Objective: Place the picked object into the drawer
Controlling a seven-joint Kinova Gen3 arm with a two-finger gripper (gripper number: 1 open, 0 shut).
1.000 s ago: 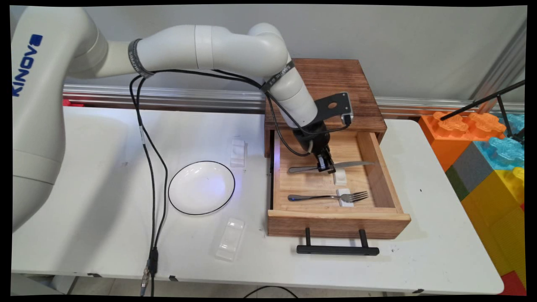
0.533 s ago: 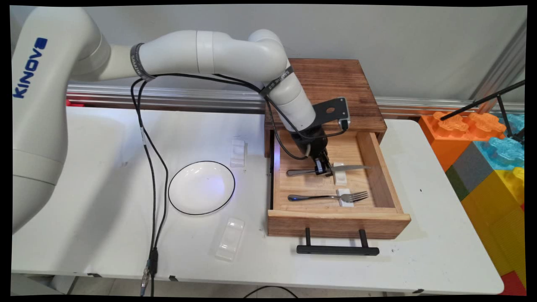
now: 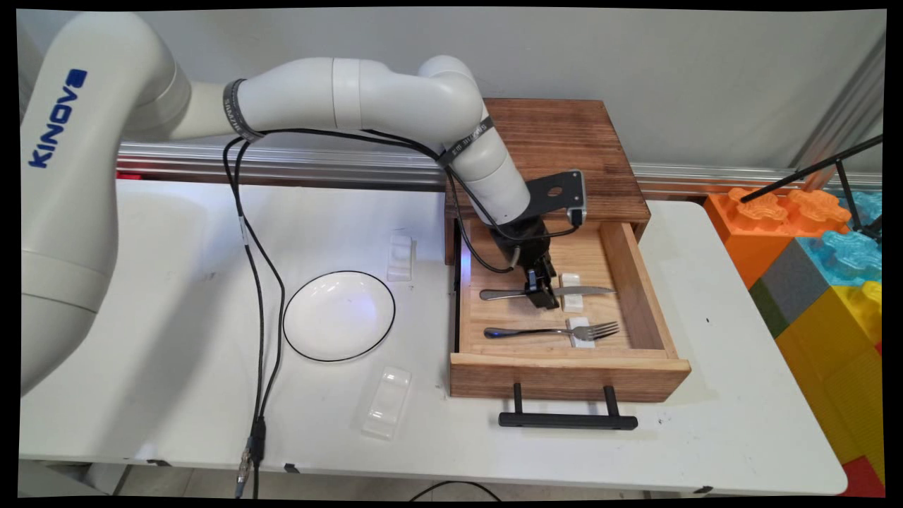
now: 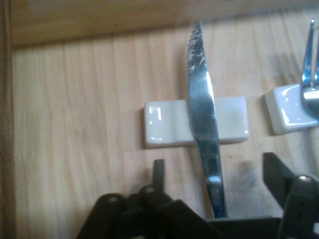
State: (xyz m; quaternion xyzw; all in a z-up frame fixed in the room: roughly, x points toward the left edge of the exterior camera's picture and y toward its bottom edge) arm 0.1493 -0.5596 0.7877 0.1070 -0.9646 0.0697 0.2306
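Observation:
My gripper (image 3: 540,296) reaches down into the open wooden drawer (image 3: 564,363), over the middle of a table knife (image 3: 589,290). The knife lies across a small white rest (image 3: 572,303), handle to the left. In the hand view the knife (image 4: 202,99) runs up between my gripper's (image 4: 215,172) spread fingers (image 4: 158,174), and neither finger touches it. Its blade crosses the white rest (image 4: 164,124). A fork (image 3: 550,330) lies on a second white rest (image 3: 580,335) nearer the drawer front; the fork's tines (image 4: 311,74) show at the hand view's right edge.
The drawer belongs to a dark wooden cabinet (image 3: 564,134) at the table's back. A white plate (image 3: 338,315) with a black rim sits left of the drawer, with a white rest (image 3: 400,257) behind it and a clear one (image 3: 386,402) in front. Big toy blocks (image 3: 811,247) stand at the right.
The gripper came down and slightly left with the knife, which has gone from hanging above the drawer floor to lying on its white rest. The fingers now stand apart from it.

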